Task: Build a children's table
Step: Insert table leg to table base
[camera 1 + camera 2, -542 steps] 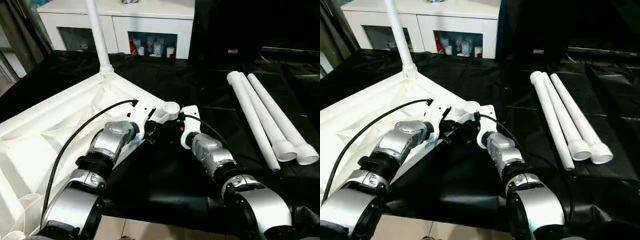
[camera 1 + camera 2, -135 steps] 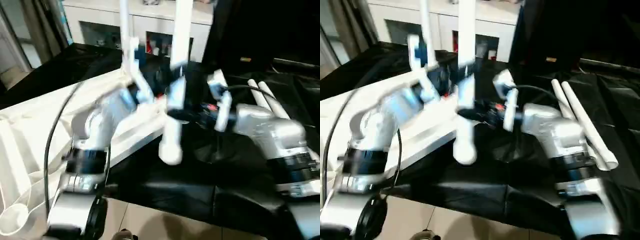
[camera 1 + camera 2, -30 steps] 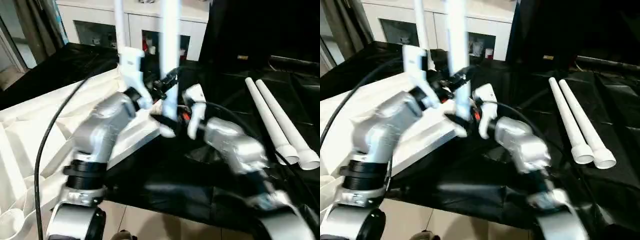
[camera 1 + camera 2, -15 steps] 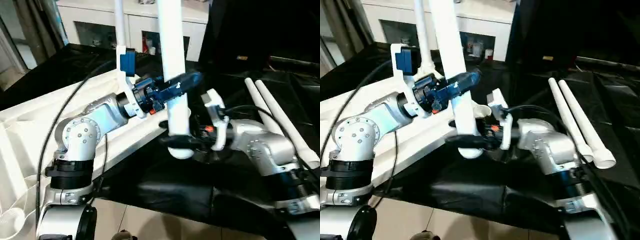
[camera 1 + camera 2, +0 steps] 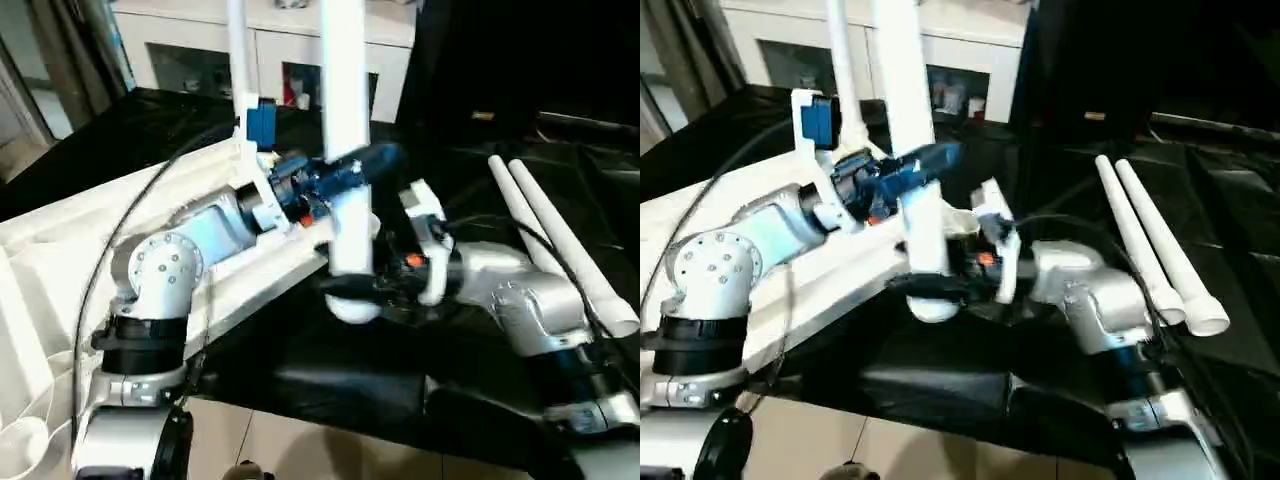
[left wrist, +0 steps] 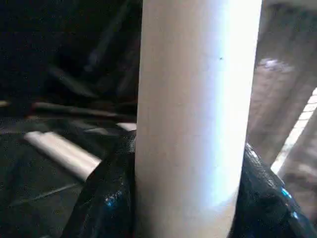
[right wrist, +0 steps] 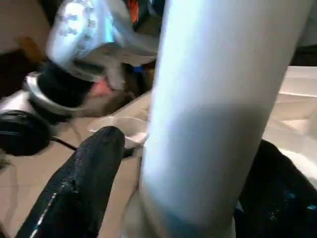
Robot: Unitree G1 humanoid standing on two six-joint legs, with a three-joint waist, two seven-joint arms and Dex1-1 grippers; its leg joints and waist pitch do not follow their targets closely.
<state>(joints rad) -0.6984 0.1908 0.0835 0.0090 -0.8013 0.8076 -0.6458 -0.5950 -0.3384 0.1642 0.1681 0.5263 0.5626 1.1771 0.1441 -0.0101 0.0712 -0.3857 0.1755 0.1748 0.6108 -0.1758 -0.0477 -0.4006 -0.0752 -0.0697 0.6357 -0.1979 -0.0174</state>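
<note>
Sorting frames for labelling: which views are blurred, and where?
Left eye view: right arm and held leg smeared. Right eye view: left forearm streaked, spare legs sharper. Left wrist view: leg crisp, background soft. Right wrist view: near leg blurred throughout.

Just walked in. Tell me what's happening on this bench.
The robot is putting together a small white table. The tabletop lies upside down on the black cloth, with one leg already standing in a far corner. Both arms hold a second leg upright near the tabletop's near corner: the left claw is around it higher up, the right claw near its flared bottom end. It is not seated in a socket yet. Two more legs lie on the cloth to the right.
</note>
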